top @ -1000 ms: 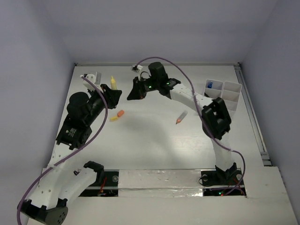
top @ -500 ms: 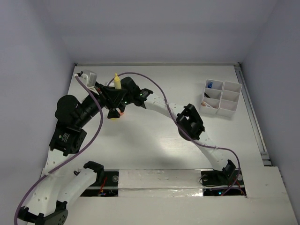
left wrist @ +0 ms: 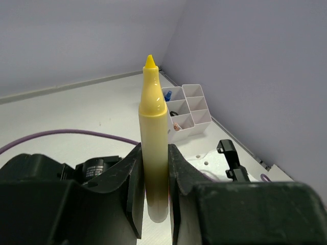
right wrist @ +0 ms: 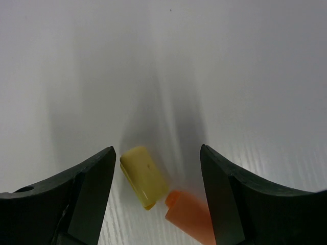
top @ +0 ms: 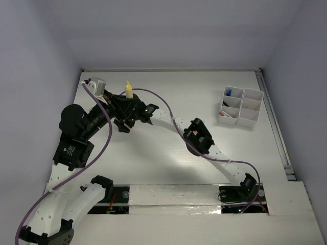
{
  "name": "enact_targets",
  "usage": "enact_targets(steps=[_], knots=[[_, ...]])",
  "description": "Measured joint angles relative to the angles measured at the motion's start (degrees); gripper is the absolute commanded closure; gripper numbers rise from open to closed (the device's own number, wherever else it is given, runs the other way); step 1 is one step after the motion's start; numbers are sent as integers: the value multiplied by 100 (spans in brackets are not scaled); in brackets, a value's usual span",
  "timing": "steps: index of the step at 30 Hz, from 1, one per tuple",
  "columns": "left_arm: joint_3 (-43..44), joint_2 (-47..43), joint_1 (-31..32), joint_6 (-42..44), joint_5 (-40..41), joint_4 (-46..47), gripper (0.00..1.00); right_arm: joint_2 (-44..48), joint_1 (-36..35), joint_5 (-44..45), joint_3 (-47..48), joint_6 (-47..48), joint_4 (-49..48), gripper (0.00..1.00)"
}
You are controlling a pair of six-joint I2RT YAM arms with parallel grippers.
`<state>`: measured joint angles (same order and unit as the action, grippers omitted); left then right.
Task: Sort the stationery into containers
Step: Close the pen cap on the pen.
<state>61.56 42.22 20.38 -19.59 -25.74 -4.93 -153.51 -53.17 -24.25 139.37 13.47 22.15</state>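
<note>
White tabletop [top: 153,163] under pale walls fills my feed, with the white organizer tray [top: 240,107] at its far right holding a blue-capped item [top: 230,92] in a far compartment and something pinkish [top: 225,113] in a near one. My left gripper [left wrist: 154,150] is clamped on a yellow marker [left wrist: 152,102], tip up, well apart from the tray. My right gripper [right wrist: 157,151] has its jaws apart over a stubby yellow piece [right wrist: 144,176] just beside an orange cap [right wrist: 189,214].

Top camera looks down; wrist cameras sit close; left shares tray [top: 249,121].
</note>
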Motion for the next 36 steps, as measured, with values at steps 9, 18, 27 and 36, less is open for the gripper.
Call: enact_targets(steps=[9,18,27,36], knots=[[0,0,0,26,-2,0,100,-96,-160,417,9,323,138,35],[-2,-9,0,72,33,0,100,-96,-162,715,-35,551,105,52],[-7,-83,0,92,74,0,100,-20,-197,835,-304,564,-297,71],[-50,-120,0,87,140,0,100,452,-201,787,-1202,-13,-870,84]])
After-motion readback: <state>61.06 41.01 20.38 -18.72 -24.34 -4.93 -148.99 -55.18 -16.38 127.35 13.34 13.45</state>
